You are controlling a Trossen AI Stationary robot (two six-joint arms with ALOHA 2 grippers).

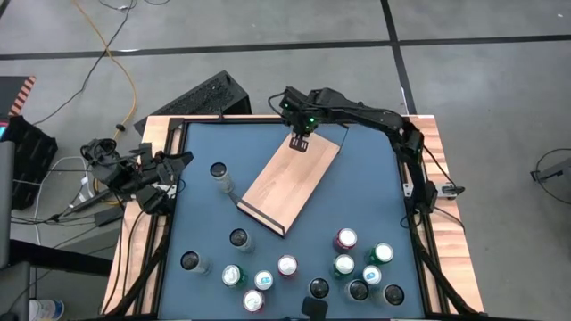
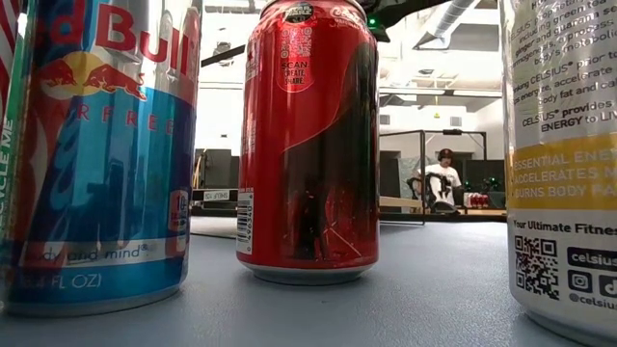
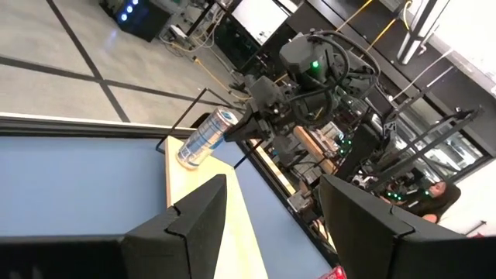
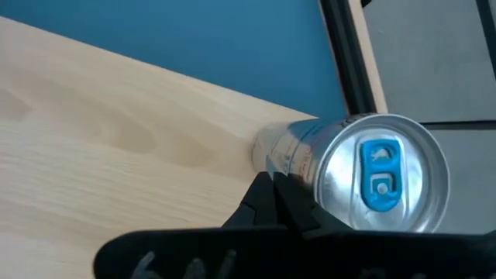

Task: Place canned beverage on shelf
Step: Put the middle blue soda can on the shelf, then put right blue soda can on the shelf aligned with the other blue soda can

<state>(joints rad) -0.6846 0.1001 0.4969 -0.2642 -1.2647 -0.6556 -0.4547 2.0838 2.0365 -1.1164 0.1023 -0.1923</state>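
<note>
Standing on shelf (image 1: 290, 183) far end, can (image 4: 349, 167) against right claw (image 1: 300, 143)

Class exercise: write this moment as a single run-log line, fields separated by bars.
right gripper: shut on nothing, against side of slim silver can with blue tab, at far end of light-wood shelf board | left gripper: parked at table's left edge, holding nothing

Pale matt wood shelf (image 4: 116, 147) (grain visible), glossy metal can (image 4: 364, 174).
</note>
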